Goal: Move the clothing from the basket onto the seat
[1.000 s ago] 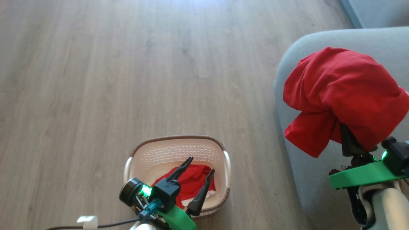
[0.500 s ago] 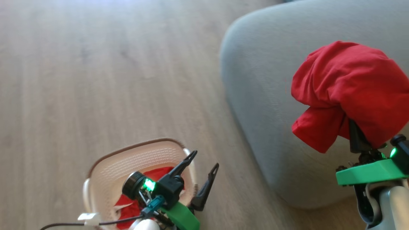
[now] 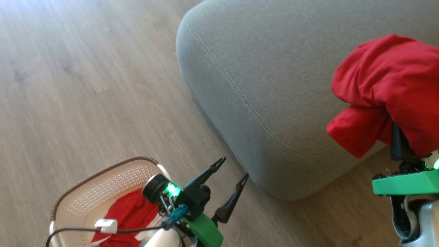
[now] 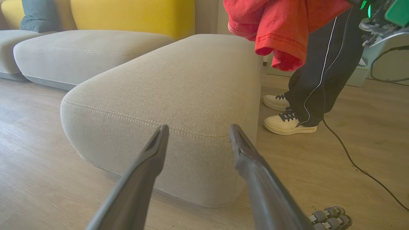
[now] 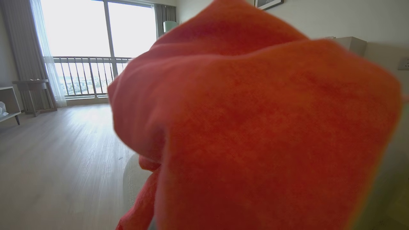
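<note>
Over the seat [image 3: 274, 68], right tool [image 3: 398, 144] pinching red garment [image 3: 384, 75], left tool [image 3: 234, 167] spread near basket [image 3: 96, 192]

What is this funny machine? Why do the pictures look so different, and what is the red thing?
It is a robot on wheels with two arms, each ending in a pincer with two long dark fingers. One picture comes from a camera on its head, looking down; two others come from cameras on its wrists. The right pincer is shut on a red cloth, lifted up by the grey seat; that cloth blocks much of the right wrist picture. The left pincer is open and holds nothing. Near it, on the wooden floor, stands a cream basket with a second red cloth inside. The left wrist picture also shows a person's legs beside the seat.
</note>
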Available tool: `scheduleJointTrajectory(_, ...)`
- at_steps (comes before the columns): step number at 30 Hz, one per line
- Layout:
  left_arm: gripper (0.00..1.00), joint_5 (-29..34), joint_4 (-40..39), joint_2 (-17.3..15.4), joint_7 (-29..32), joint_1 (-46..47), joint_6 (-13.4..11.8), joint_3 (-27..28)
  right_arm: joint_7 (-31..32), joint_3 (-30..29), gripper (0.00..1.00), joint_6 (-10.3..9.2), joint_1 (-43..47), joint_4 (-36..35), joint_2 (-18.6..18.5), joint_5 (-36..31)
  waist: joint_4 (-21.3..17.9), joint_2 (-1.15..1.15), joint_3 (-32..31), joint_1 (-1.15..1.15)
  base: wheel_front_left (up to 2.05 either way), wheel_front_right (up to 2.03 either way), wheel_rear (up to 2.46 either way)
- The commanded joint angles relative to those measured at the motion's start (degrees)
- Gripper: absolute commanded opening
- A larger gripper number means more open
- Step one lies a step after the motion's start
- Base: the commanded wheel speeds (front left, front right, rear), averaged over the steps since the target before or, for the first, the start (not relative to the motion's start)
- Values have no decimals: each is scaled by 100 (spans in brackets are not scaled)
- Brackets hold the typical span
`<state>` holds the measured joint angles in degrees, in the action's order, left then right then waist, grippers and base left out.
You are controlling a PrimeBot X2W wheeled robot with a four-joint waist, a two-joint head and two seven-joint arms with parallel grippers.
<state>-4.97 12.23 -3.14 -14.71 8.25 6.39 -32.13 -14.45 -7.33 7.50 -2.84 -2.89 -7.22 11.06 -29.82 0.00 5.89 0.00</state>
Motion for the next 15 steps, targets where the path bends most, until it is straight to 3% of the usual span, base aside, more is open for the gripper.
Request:
scheduleJointTrajectory(1, 100, 42, -152, 26, -29, 270, 8, 108, -55, 65, 0, -1, -80, -259, -21, -65, -40, 0, 46, 0, 0, 0, 0)
scheduleJointTrajectory(15, 100, 11, -120, 26, -29, 327, 75, 37, -55, -61, 0, -1, -30, -307, 77, -99, -75, 0, 82, 0, 0, 0, 0)
